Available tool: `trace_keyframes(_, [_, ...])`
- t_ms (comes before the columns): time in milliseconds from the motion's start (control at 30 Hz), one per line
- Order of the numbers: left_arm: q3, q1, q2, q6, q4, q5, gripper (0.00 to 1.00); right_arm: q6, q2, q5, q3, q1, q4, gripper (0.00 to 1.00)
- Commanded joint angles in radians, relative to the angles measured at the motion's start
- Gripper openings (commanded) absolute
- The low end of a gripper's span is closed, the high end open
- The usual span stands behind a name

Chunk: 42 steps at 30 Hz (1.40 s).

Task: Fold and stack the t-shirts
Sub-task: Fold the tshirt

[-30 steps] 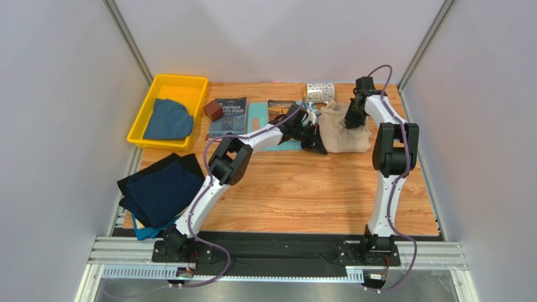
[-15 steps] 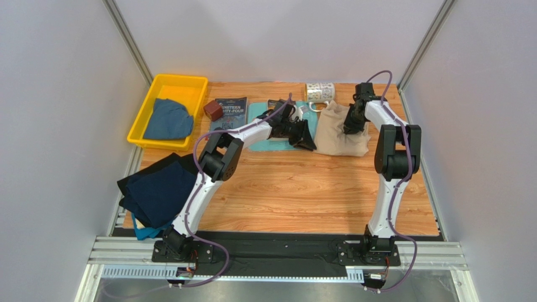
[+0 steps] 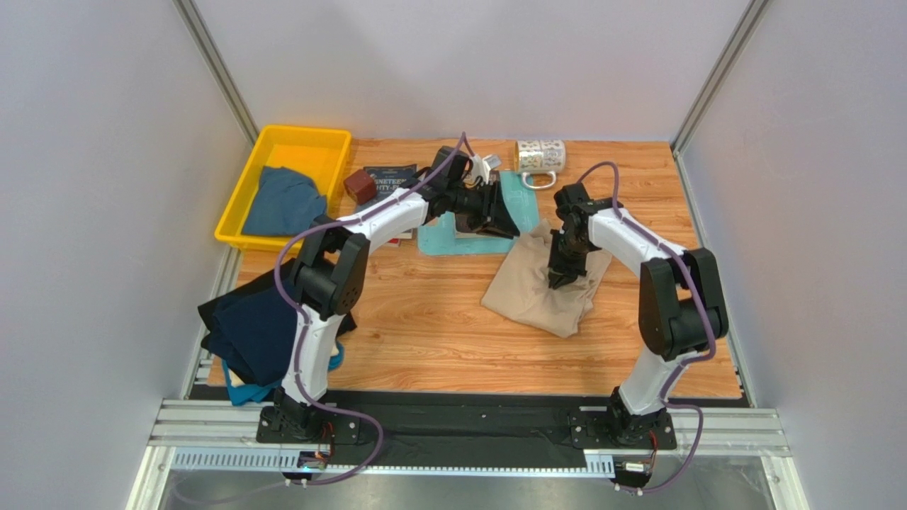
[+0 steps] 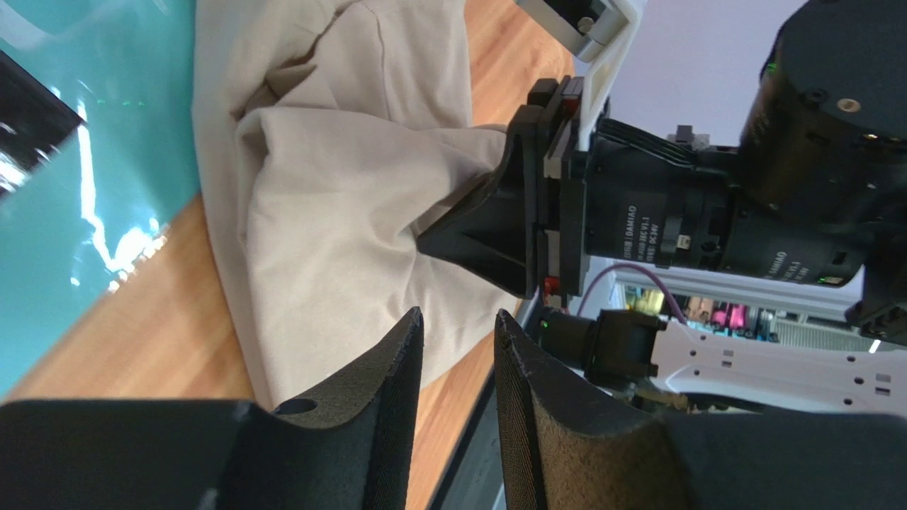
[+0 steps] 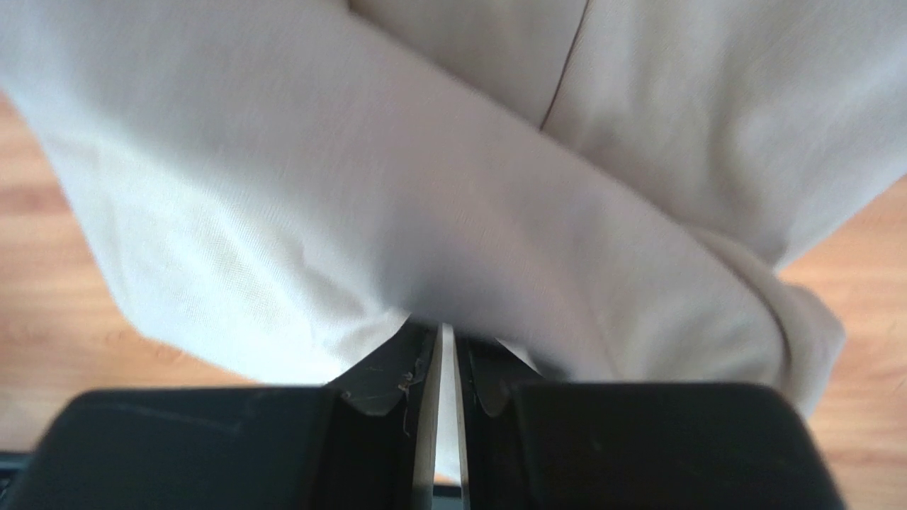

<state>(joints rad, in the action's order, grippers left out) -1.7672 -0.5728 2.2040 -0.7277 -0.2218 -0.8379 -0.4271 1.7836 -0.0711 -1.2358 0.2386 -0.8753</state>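
Note:
A large beige t-shirt (image 3: pixel 532 292) lies crumpled on the wooden table right of centre. My right gripper (image 3: pixel 560 274) is shut on a fold of it, and cloth fills the right wrist view (image 5: pixel 426 191) with the jaws pinched on it (image 5: pixel 447 338). My left gripper (image 3: pixel 513 218) hovers open and empty above the light-teal board, a little apart from the shirt. In the left wrist view its fingers (image 4: pixel 456 351) stand apart, facing the beige shirt (image 4: pixel 319 191). Dark navy t-shirts (image 3: pixel 266 324) lie stacked at the left edge over a teal one (image 3: pixel 245 391). A dusty blue shirt (image 3: pixel 282 202) sits in the yellow bin.
The yellow bin (image 3: pixel 303 136) stands at the back left. Books (image 3: pixel 385 181), a brown block (image 3: pixel 360 187) and the light-teal board (image 3: pixel 463 239) lie along the back. A patterned mug (image 3: pixel 541 156) lies on its side at the back near the right arm.
My left gripper opened, let go of the beige shirt and drew back to the left. My right gripper dragged the shirt from the back right toward the table's middle.

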Motion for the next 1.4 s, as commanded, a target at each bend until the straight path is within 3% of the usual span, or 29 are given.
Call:
trace_keyframes(0, [0.104, -0.030, -0.101, 0.025, 0.007, -0.056, 0.38, -0.110, -0.130, 0.003, 0.022, 0.027, -0.043, 0.15])
trace_keyframes(333, [0.152, -0.153, -0.081, 0.056, -0.002, -0.078, 0.37, -0.093, -0.113, 0.065, -0.080, 0.027, -0.113, 0.15])
trace_keyframes(533, [0.143, -0.170, 0.003, 0.056, -0.022, -0.072, 0.35, -0.070, -0.093, 0.070, -0.062, 0.025, -0.110, 0.15])
trace_keyframes(667, [0.127, -0.185, 0.051, 0.050, -0.022, -0.069, 0.32, -0.044, -0.070, 0.158, -0.051, 0.025, -0.128, 0.14])
trace_keyframes(767, [0.097, -0.199, 0.097, 0.050, -0.039, -0.063, 0.28, -0.035, -0.059, 0.183, -0.050, 0.013, -0.134, 0.13])
trace_keyframes(1000, [0.052, -0.214, 0.183, 0.063, -0.100, -0.023, 0.06, 0.007, -0.010, 0.218, -0.082, -0.056, -0.148, 0.13])
trace_keyframes(1367, [0.003, -0.217, 0.212, 0.116, -0.203, 0.020, 0.04, 0.070, 0.092, 0.277, -0.181, -0.156, -0.163, 0.12])
